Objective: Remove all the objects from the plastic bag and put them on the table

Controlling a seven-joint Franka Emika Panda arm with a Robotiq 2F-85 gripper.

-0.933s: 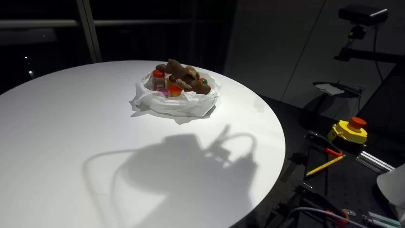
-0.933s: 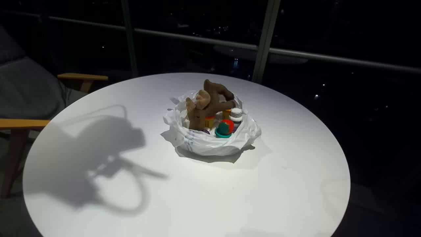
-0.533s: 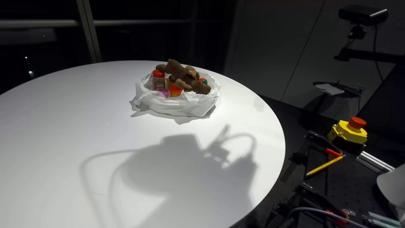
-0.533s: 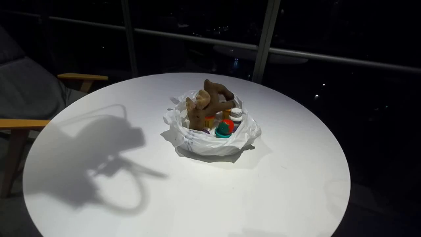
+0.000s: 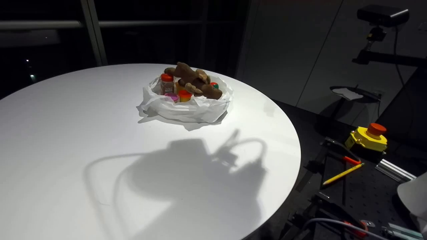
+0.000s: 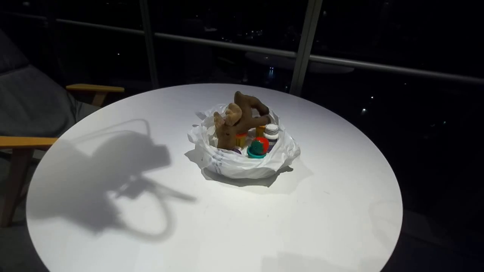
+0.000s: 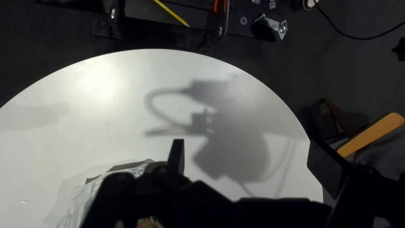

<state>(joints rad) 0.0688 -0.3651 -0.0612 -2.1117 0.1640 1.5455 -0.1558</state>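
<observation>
My pincer (image 7: 251, 164) stands with its fingers (image 7: 176, 155) spread wide and nothing gripped; in the wrist view my own linkage hides much of the plastic bag (image 5: 186, 113) at the near left. In an exterior view the bag sits on the far part of the round white table (image 5: 76, 140), while my arm's shadow (image 5: 186, 173) falls across the near part. To the right, off the table, a black bench (image 5: 370, 196) carries one pencil (image 5: 343, 174), with one yellow device (image 5: 368, 138) beyond it and one camera (image 5: 382, 15) at the far right. In an exterior view one gray chair (image 6: 34, 102) with two wooden armrests (image 6: 94, 88) is on the left. The brown plush (image 6: 247, 119) lies over the jars, partly covering them, and the crumpled bag wall rings everything. Inside I count one plush, one red-capped bottle (image 5: 167, 87), one white-capped bottle (image 6: 271, 136), one orange-lidded jar (image 5: 185, 96), one pink-purple lid (image 5: 172, 96), and one red-and-green round piece (image 6: 261, 144) just above one teal rim (image 6: 257, 155); with so much overlap, I cannot tell the full number of jars.
</observation>
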